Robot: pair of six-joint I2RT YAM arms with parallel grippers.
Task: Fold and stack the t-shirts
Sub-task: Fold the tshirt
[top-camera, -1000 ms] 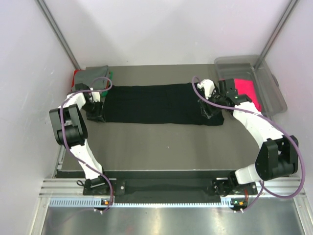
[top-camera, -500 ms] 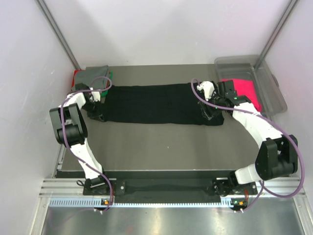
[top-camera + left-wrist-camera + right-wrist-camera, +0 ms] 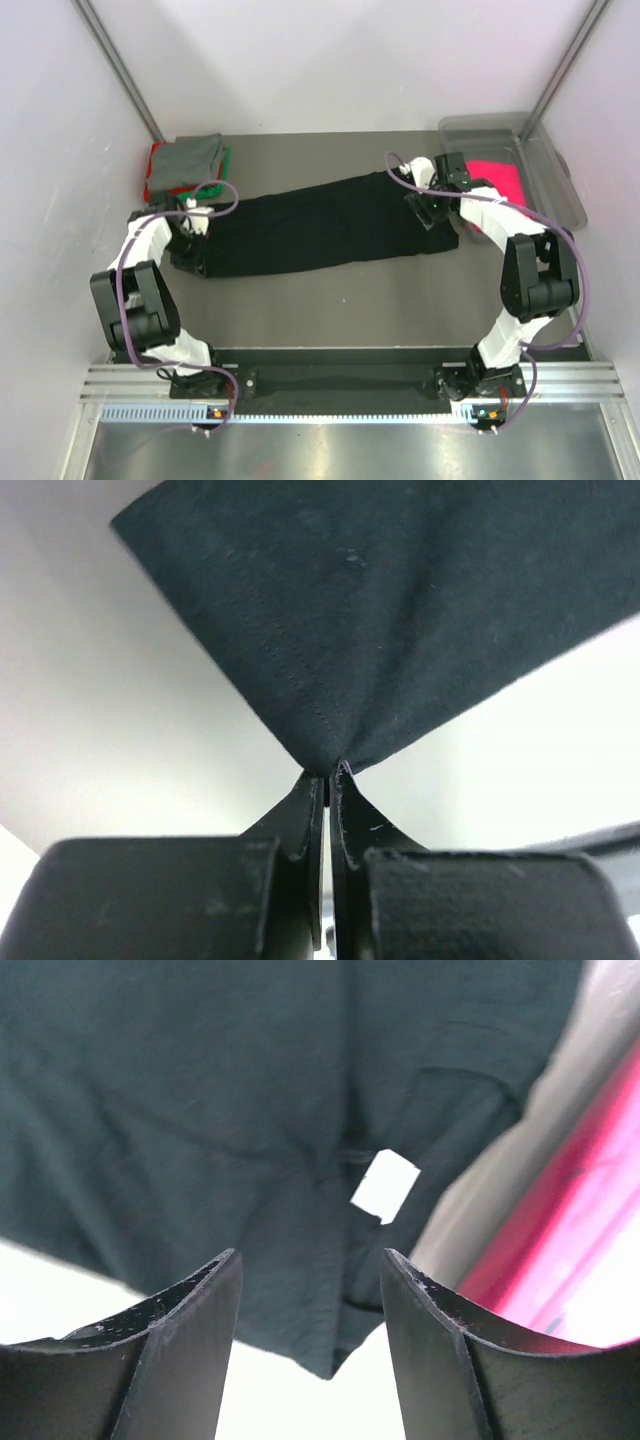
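A black t-shirt [image 3: 320,225] lies folded into a long strip across the table, slanting down to the left. My left gripper [image 3: 192,252] is shut on its left end, the cloth [image 3: 380,620] pinched between the fingertips. My right gripper [image 3: 437,212] hovers open over the strip's right end, nothing between its fingers; the shirt's white neck label [image 3: 385,1186] shows just ahead of them. A grey t-shirt [image 3: 186,162] tops a stack at the back left, over red [image 3: 153,172] and green [image 3: 226,160] ones. A hot-pink t-shirt [image 3: 500,182] lies in the bin at the right.
The clear plastic bin [image 3: 545,175] stands at the back right corner, close to my right arm. White walls enclose the table on the left, back and right.
My left gripper has shut on the shirt's left end and pulled it toward the near side, so the strip now slants. The right arm has swung toward the back, its gripper still open.
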